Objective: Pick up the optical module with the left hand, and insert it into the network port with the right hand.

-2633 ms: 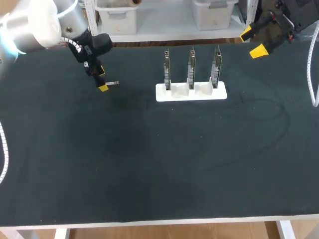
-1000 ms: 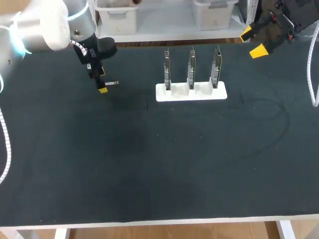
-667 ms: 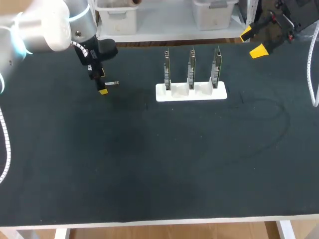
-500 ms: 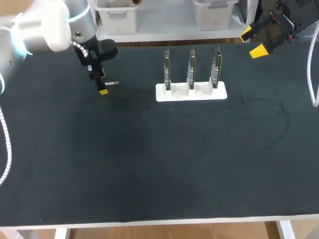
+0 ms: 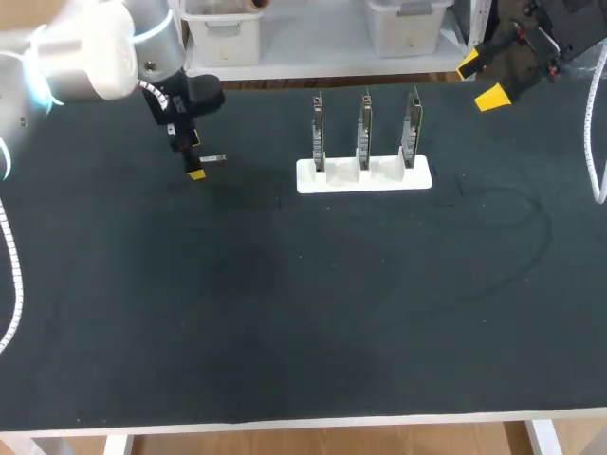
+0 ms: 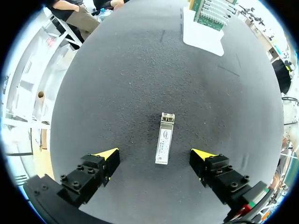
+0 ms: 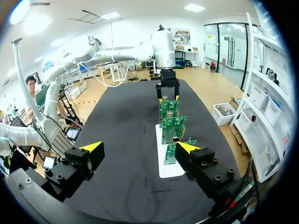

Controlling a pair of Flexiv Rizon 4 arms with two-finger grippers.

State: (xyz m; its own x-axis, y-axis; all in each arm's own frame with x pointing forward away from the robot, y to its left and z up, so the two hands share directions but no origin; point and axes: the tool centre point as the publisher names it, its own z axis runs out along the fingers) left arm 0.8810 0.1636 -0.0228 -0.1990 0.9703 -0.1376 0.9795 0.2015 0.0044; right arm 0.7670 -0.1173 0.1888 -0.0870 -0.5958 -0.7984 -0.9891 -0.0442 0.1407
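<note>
on the dark tabletop point(image 5: 285, 313), in its far-left part, the optical module point(image 6: 164, 139) lies flat and lengthwise between the spread fingers of the left hand point(image 6: 154, 154), touching neither. the yellow tips flank only its nearer end, so a pinch from here could catch just that end and let the slim metal body pivot or skid, spoiling the handover. to the right, a white stand point(image 5: 363, 175) holds three upright network cards point(image 5: 364, 128). the right hand point(image 5: 480, 81), spread and holding nothing, hangs at the far right corner, well apart.
</note>
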